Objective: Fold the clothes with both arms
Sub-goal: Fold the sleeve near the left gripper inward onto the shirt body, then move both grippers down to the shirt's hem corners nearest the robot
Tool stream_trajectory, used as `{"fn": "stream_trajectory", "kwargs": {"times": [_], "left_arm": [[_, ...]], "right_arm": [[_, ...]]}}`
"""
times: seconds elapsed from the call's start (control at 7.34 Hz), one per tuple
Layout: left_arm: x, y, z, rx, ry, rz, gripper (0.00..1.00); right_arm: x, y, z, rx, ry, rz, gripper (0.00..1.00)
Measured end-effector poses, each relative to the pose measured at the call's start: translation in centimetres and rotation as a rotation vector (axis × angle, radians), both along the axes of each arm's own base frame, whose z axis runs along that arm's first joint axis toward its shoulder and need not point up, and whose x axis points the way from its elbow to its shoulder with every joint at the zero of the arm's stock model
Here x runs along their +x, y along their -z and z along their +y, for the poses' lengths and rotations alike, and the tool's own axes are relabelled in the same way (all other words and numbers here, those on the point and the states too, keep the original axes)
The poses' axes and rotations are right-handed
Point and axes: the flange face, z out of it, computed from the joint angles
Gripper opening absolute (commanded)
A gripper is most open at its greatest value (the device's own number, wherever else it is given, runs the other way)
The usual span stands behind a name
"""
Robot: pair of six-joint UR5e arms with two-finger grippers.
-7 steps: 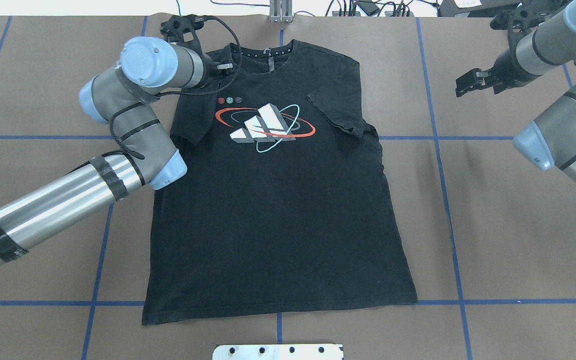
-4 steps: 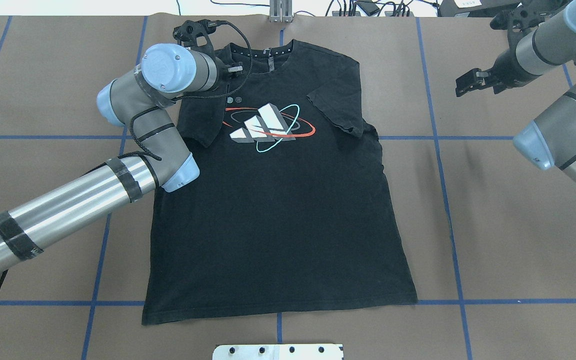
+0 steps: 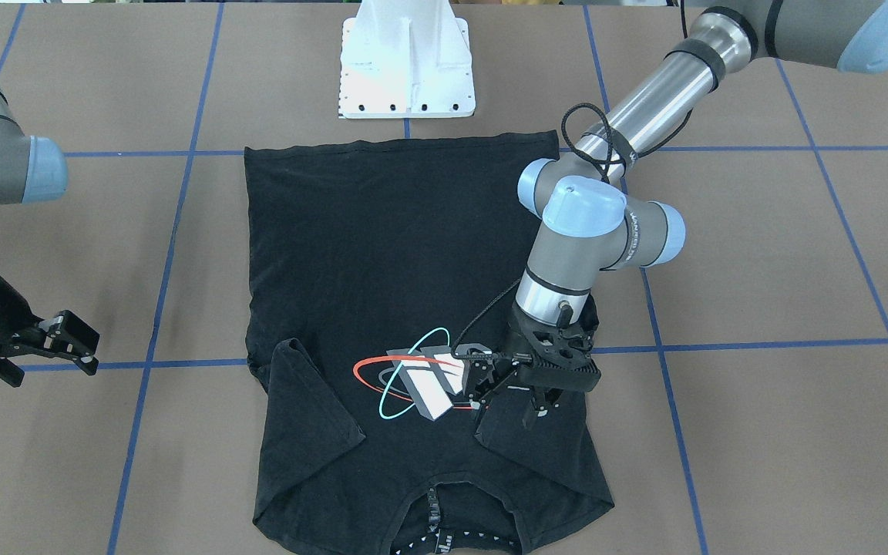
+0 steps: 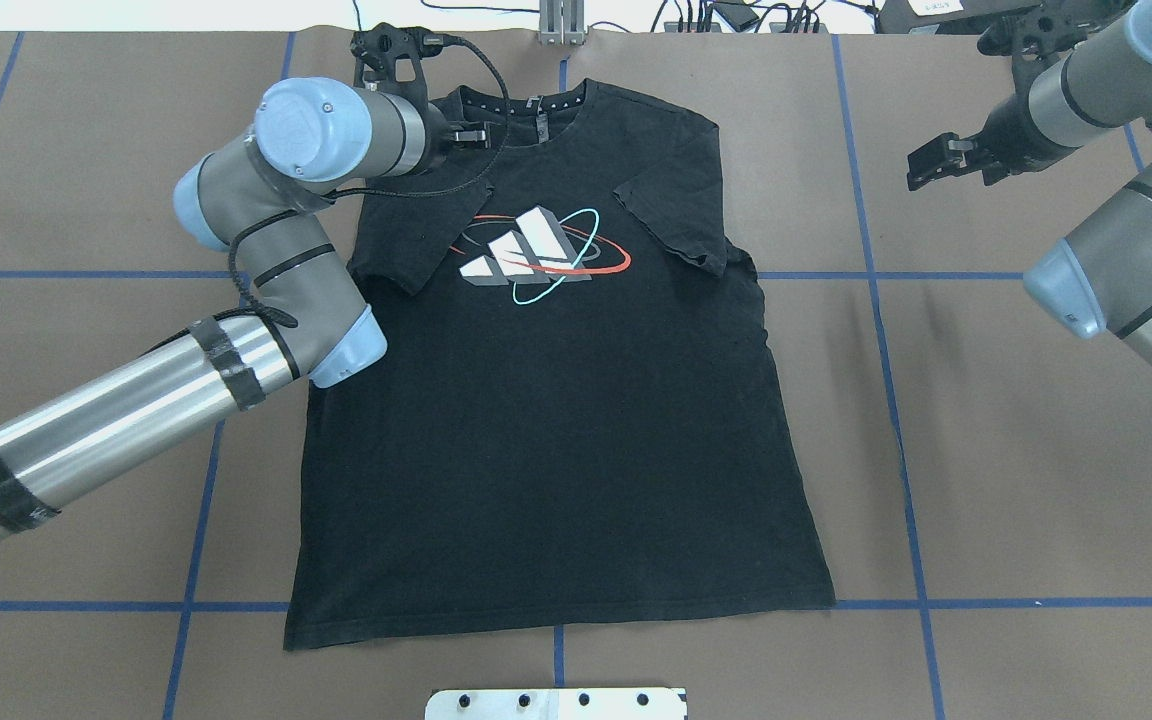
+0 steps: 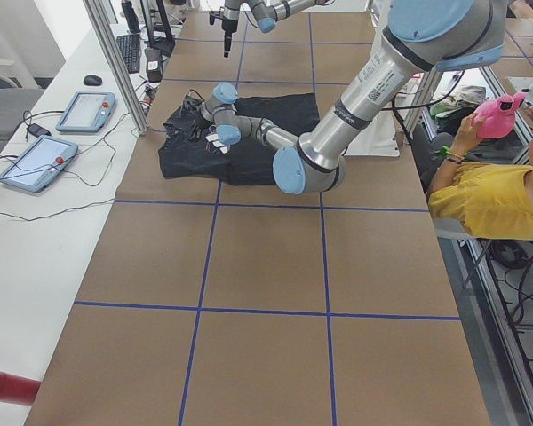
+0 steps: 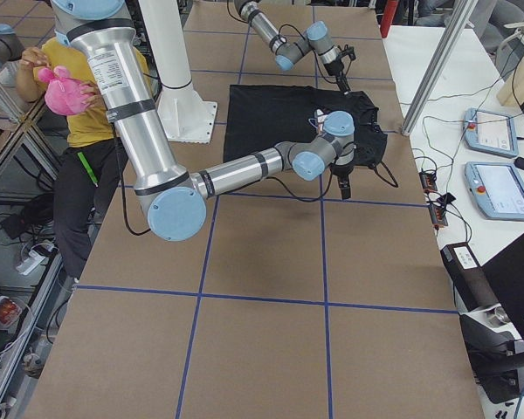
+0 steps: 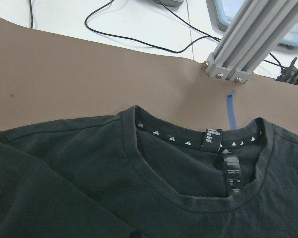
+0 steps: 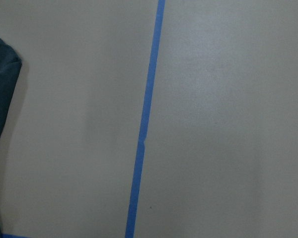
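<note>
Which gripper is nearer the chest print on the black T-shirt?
Left. The left gripper is over the black T-shirt beside its chest print; the right gripper hangs off the shirt.

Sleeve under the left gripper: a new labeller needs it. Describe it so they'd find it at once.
On the brown table lies a black T-shirt. Its sleeve beneath the left gripper is folded inward; unlike the other sleeve, it overlaps the chest print.

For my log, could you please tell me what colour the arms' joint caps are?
Light blue joint caps; overhead view shows them best.
</note>
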Motion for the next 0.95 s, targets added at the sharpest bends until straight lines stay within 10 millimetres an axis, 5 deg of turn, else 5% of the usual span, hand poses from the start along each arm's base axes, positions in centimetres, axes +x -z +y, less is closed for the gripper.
{"fn": "stream_trajectory", "kwargs": {"times": [0.27, 0.54, 0.68, 0.95], "left_arm": [[-4.7, -0.5, 5.1, 0.049, -0.049, 0.064, 1.00], [-7.9, -0.5, 9.4, 0.067, -0.106, 0.118, 1.00], [-9.1, -1.9, 11.4, 0.052, -0.150, 0.125, 1.00], [-13.7, -8.2, 17.3, -0.004, -0.189, 0.086, 1.00]], "right_arm": [[-0.5, 1.8, 1.3, -0.021, -0.032, -0.038, 1.00], [-2.7, 4.7, 5.1, -0.040, -0.068, -0.088, 1.00], [-4.0, 6.2, 7.9, -0.048, -0.083, -0.113, 1.00], [-7.1, 8.7, 15.9, -0.071, -0.119, -0.156, 1.00]]}}
